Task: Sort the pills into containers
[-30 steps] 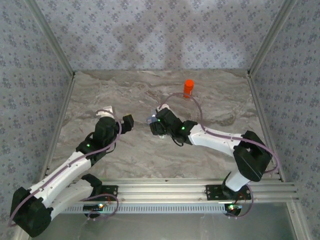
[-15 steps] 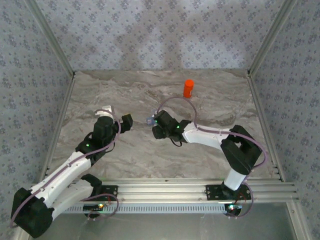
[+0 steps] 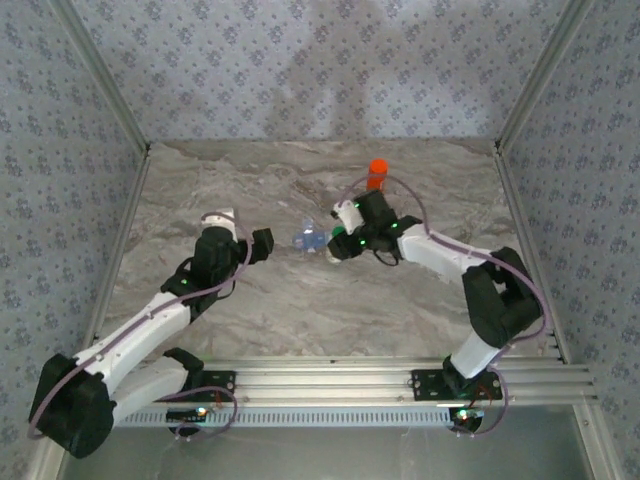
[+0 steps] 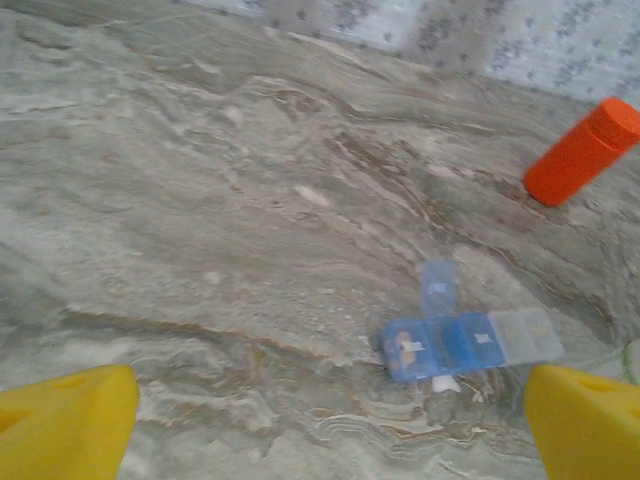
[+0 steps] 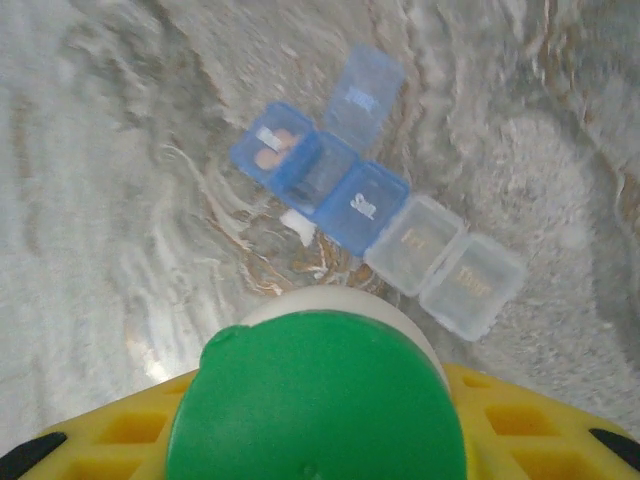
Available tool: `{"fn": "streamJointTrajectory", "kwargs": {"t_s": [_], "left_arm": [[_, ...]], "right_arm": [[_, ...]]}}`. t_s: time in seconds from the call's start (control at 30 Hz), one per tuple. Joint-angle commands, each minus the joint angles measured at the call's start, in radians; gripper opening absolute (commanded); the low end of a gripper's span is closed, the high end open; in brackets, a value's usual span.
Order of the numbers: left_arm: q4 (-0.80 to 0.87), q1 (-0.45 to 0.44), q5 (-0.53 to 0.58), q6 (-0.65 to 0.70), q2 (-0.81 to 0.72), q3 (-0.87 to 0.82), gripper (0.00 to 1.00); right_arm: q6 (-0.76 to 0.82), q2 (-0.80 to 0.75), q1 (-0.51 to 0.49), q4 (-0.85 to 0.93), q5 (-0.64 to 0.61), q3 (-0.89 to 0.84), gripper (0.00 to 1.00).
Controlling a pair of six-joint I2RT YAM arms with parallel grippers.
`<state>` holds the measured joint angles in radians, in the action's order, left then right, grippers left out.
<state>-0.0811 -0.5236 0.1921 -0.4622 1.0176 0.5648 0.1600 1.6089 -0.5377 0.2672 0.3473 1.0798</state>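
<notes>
Marbled table [image 3: 200, 180]: carries the pill box and the orange bottle.
Pill box [image 5: 370, 235]: lies flat on the table between the two tools, with blue cells at one end and clear ones at the other. One blue lid stands open, and pale pills sit in the end blue cell.
White patch [image 5: 298, 226]: on the table, just beside the blue cells.
Orange bottle [image 4: 582, 152]: stands near the far wall, well apart from the box.
Left tool [image 4: 325, 425]: fingers wide apart, nothing between them.
Right tool [image 3: 345, 233]: clamped on a green-capped white bottle [image 5: 315, 400], above the box.
</notes>
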Motion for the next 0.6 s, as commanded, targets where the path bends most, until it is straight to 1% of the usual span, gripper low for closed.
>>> {"fn": "streamJointTrajectory", "kwargs": {"t_s": [0.0, 0.03, 0.07, 0.13, 0.2, 0.23, 0.27, 0.3, 0.37, 0.43, 0.5, 0.57], "left_arm": [[-0.147, 0.009, -0.160, 0.067, 0.064, 0.065, 0.99], [-0.172, 0.010, -0.204, 0.089, 0.082, 0.074, 0.99], [-0.208, 0.010, -0.271, 0.125, 0.101, 0.081, 0.98], [-0.285, 0.011, -0.430, 0.228, 0.138, 0.078, 0.98], [-0.335, 0.005, -0.585, 0.345, 0.171, 0.072, 0.98], [-0.344, 0.000, -0.631, 0.389, 0.182, 0.071, 0.97], [-0.350, -0.005, -0.668, 0.429, 0.187, 0.065, 0.97], [-0.365, -0.008, -0.705, 0.471, 0.188, 0.052, 0.96], [-0.405, -0.020, -0.737, 0.552, 0.178, 0.016, 0.96], [-0.435, -0.052, -0.732, 0.634, 0.162, -0.021, 0.96], [-0.436, -0.082, -0.750, 0.713, 0.144, -0.045, 0.96], [-0.430, -0.082, -0.803, 0.741, 0.128, -0.055, 0.96]], "right_arm": [[0.399, -0.055, 0.017, 0.229, 0.281, 0.139, 0.41], [0.451, -0.059, 0.026, 0.278, 0.306, 0.161, 0.41], [0.500, -0.063, 0.043, 0.310, 0.323, 0.184, 0.42], [0.549, -0.073, 0.073, 0.328, 0.375, 0.227, 0.42], [0.680, -0.076, 0.095, 0.427, 0.449, 0.273, 0.42], [0.759, -0.077, 0.094, 0.472, 0.462, 0.291, 0.42], [0.846, -0.078, 0.091, 0.519, 0.474, 0.313, 0.42], [0.895, -0.078, 0.089, 0.544, 0.480, 0.328, 0.42], [0.915, -0.075, 0.084, 0.565, 0.483, 0.369, 0.42], [0.911, -0.068, 0.080, 0.593, 0.491, 0.408, 0.41], [0.962, -0.071, 0.068, 0.634, 0.504, 0.419, 0.41], [1.025, -0.080, 0.047, 0.662, 0.504, 0.416, 0.41]]}}
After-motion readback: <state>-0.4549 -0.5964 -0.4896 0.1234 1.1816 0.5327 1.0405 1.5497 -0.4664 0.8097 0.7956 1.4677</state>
